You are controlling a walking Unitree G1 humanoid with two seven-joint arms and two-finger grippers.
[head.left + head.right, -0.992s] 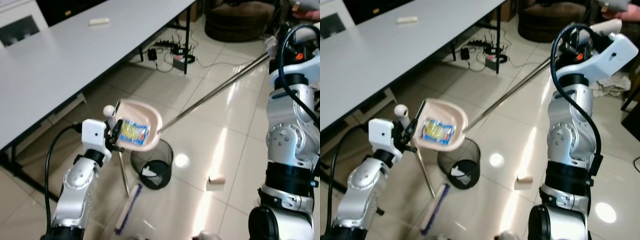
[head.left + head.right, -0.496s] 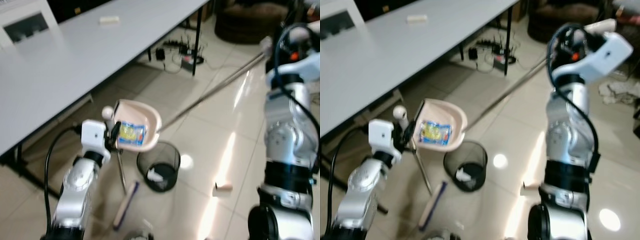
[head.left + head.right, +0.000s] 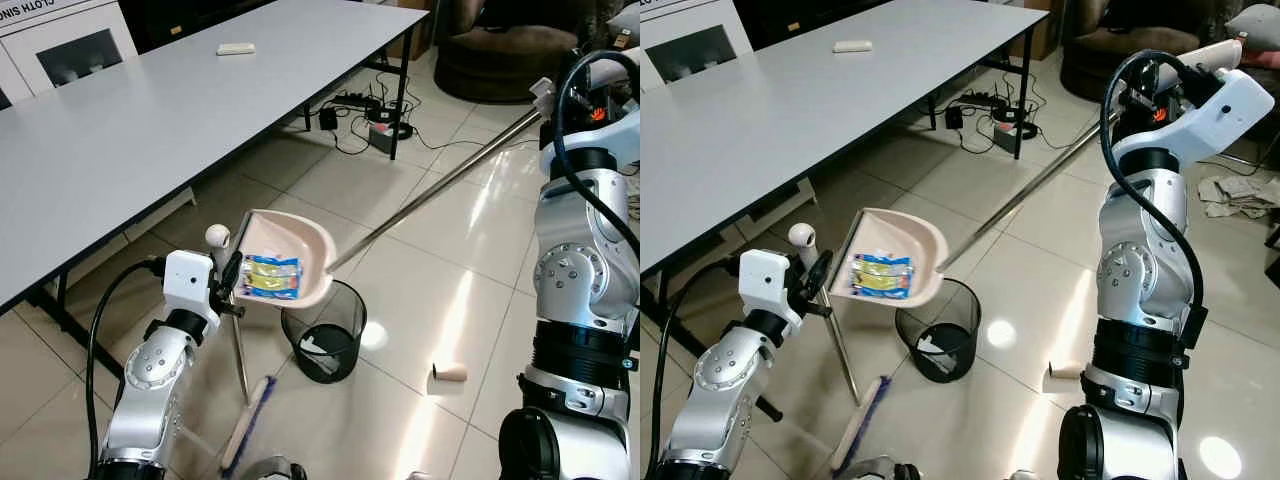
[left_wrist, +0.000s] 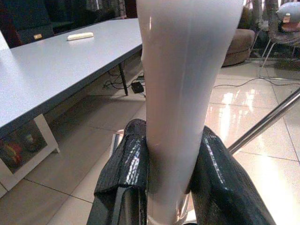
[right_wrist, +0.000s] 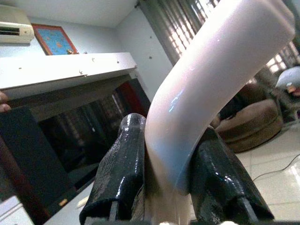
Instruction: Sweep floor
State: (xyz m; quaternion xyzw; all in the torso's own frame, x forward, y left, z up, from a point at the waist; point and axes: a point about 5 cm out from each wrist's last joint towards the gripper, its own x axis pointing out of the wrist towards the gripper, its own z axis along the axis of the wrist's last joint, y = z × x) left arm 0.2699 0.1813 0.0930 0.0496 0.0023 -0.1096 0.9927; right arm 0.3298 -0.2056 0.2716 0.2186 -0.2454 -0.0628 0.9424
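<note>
The pink dustpan [image 3: 283,260], carrying a yellow-blue wrapper [image 3: 268,276], hangs over the black wastebasket [image 3: 325,344] on the tiled floor [image 3: 440,300], left gripper [image 4: 168,187] clamped on the broom's handle, right gripper [image 5: 164,187] clamped on the dustpan's handle grip [image 5: 211,84], beside a grey table [image 3: 150,120].

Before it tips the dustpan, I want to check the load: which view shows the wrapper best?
The left eye view: the yellow-blue wrapper lies in the dustpan above the bin. The right eye view shows it about as large; the left wrist view shows the broom's pale handle grip.
</note>
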